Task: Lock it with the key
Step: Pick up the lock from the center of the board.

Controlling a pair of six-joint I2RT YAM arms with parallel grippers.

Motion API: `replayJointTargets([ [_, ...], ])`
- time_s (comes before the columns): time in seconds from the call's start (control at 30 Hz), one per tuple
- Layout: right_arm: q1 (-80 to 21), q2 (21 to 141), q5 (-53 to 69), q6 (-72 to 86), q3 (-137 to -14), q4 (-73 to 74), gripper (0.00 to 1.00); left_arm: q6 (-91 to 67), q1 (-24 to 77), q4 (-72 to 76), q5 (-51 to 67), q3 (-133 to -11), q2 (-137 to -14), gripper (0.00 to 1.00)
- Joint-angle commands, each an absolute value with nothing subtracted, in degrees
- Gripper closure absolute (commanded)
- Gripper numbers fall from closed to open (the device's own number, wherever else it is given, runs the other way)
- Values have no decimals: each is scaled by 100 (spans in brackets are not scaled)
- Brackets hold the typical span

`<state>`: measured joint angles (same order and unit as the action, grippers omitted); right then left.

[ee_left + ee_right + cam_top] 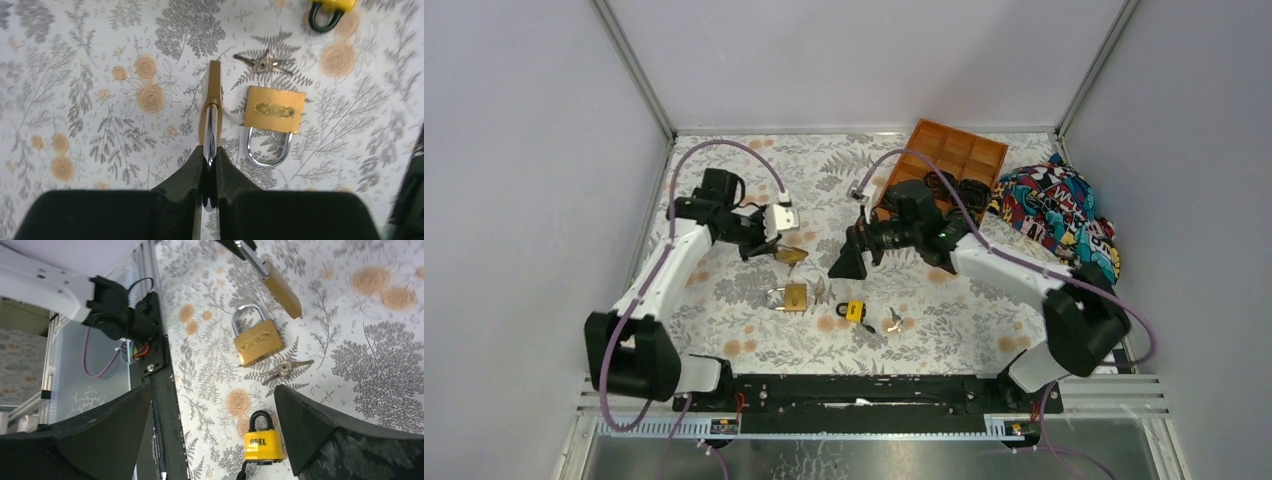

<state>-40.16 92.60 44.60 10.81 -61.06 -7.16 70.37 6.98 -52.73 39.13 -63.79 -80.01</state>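
Note:
My left gripper (776, 245) (210, 155) is shut on the silver shackle of a brass padlock (793, 255) (214, 97), held edge-on above the table. A second brass padlock (790, 297) (274, 109) (256, 341) lies flat below it, next to a bunch of silver keys (262, 62) (285, 369) (894, 320). A yellow padlock (853, 311) (260, 442) with a black shackle lies nearby, with something black at its keyhole end. My right gripper (849, 262) (212, 390) is open and empty, above the yellow padlock. The held padlock also shows in the right wrist view (282, 287).
A brown compartment tray (969, 150) with black items stands at the back right. A colourful cloth (1064, 215) lies at the right wall. A black rail (874, 385) runs along the near edge. Grey walls close in the floral table (754, 330).

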Motion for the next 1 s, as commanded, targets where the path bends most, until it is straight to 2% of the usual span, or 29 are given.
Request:
replayJointTargets([
  [0.0,-4012,7965,4454,814,-5441,-1438,0,4800,765,-4765,4431,-6625,-7076,100],
  [0.13,-4051,6715,4005,594,-5013,-1592,0,3474,879,-4766,4666,-6870,-6361,100],
  [0.23,-4168,6292,3687,847,-4854,-1886,0,2817,1035,-4289,4716,-6654,-5616,100],
  [0.4,-4683,6509,3436,1406,-4780,-2545,0,1759,1171,-3128,4905,-6411,-4637,100],
  [0.67,-4957,6837,3585,1752,-4507,-4788,0,1086,1186,-2730,5678,-6526,-4127,100],
  [0.97,-4960,7212,3700,2098,-4619,-5171,0,172,1187,-2048,6089,-6431,-4169,100],
])
